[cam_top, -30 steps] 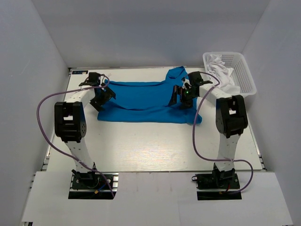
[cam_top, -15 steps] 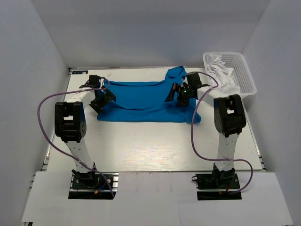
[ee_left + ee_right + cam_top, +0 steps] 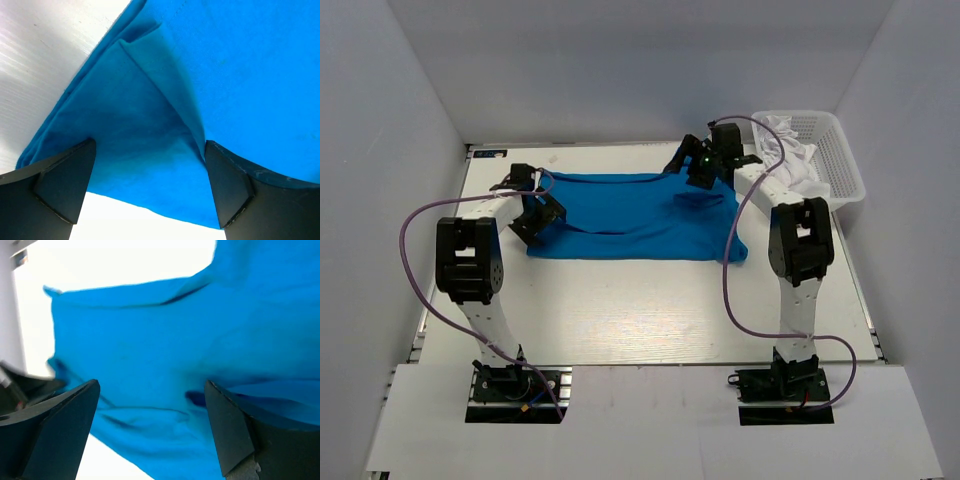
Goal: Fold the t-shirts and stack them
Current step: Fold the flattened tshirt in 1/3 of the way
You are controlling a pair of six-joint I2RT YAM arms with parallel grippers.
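A bright blue t-shirt [image 3: 620,215] lies flat on the white table, folded lengthwise into a wide band. My left gripper [image 3: 542,213] hovers over the shirt's left end. Its jaws stand open over a creased flap of the blue t-shirt [image 3: 150,100], and nothing is gripped between them. My right gripper [image 3: 692,163] is at the shirt's far right corner, over the sleeve. It too is open, high over the rumpled blue t-shirt [image 3: 165,340], with no cloth pinched between its fingers [image 3: 227,430].
A white lattice basket [image 3: 838,160] stands at the back right corner with white cloth [image 3: 788,140] heaped in it, close behind the right arm. Grey walls enclose the table [image 3: 620,310] on three sides. Purple cables loop from both arms.
My right gripper has swung from over the shirt's right part back toward the far edge, now above the sleeve. The left gripper has hardly moved. The shirt lies as before.
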